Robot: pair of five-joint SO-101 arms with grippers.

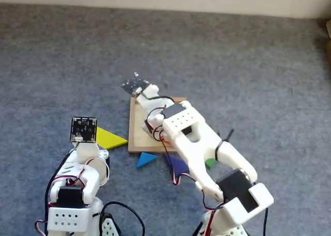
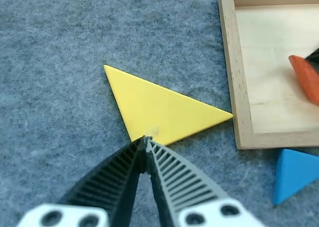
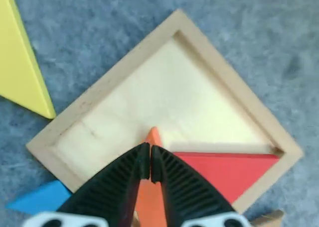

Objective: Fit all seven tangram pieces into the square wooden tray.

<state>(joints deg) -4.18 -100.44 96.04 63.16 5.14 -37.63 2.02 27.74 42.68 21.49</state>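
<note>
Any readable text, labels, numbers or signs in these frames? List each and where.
No readable text in any view.
Tray, yellow triangle, orange piece, red triangle, blue triangle: plain, no marks.
Left wrist board, right wrist board: any print is too small to read.

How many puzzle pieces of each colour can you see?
yellow piece: 1
light blue piece: 1
dark blue piece: 1
green piece: 1
orange piece: 1
red piece: 1
Total: 6
</note>
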